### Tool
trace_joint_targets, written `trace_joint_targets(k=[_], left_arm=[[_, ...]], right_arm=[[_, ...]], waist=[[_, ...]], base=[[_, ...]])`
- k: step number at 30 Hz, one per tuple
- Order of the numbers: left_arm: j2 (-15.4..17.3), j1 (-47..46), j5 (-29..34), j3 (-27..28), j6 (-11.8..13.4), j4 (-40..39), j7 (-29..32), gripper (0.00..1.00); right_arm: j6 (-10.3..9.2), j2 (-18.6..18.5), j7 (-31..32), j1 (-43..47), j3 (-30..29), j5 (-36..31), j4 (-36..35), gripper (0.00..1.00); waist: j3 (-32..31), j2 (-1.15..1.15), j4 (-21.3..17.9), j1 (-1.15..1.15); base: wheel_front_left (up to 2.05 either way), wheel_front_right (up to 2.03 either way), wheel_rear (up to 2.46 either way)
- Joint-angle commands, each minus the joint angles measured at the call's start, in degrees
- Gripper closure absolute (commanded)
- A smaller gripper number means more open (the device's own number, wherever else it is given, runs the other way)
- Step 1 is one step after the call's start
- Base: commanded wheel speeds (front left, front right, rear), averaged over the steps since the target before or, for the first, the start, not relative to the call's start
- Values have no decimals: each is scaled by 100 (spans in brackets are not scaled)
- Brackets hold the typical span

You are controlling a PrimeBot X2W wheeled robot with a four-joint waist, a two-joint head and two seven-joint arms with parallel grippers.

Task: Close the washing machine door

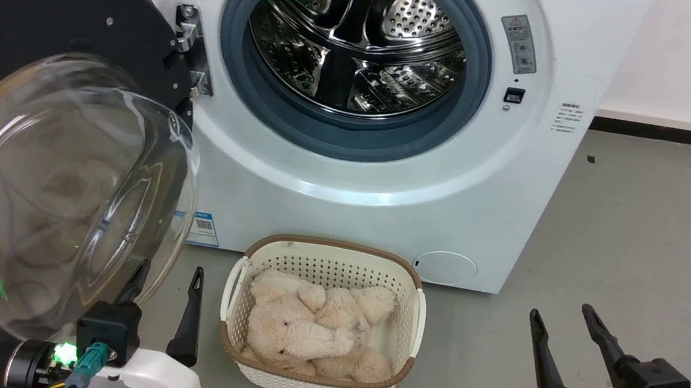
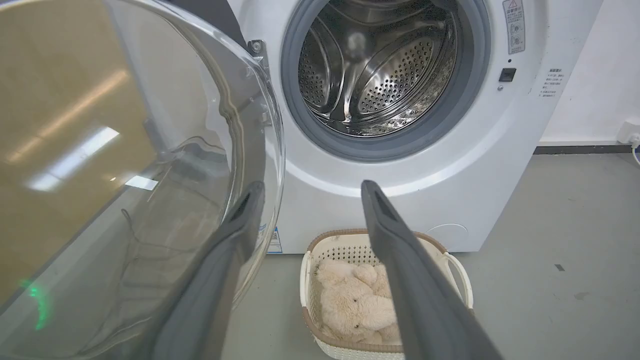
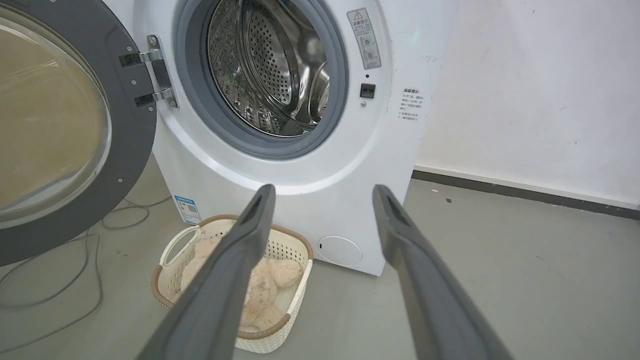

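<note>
Not started: the large round black-rimmed washing machine door with glass bowl (image 1: 55, 145) stands wide open, left of the white front-loading washing machine (image 1: 386, 186). Left gripper (image 1: 171, 271) is spread and empty by the glass, contact unclear. Right gripper (image 1: 560, 311) is spread, empty, well apart. Whole closing swing remains.

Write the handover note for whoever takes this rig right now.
Left gripper: open, empty, low beside the large round black-rimmed washing machine door with the bulging glass window; one finger shows through the glass, contact unclear.
Right gripper: open, empty, off to the right above the floor.
Door: stands wide open on its hinge at the left of the big white front-loading washing machine; steel drum looks empty.
Done: nothing yet. To do: push the door shut until it latches.
</note>
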Motion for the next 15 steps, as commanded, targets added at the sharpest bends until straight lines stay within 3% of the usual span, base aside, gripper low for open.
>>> trace_joint_targets(k=[1,15], left_arm=[[-1,37,-45,-2,22,16,-71,0],[-2,77,-129,-13,32,30,-239,0]], right_arm=[[1,5,-66,28,24,47,-5,0],[1,8,-234,63,95,143,39,0]], waist=[[0,0,40,0],[-29,0,408,0]], base=[[0,0,0],[0,0,0]])
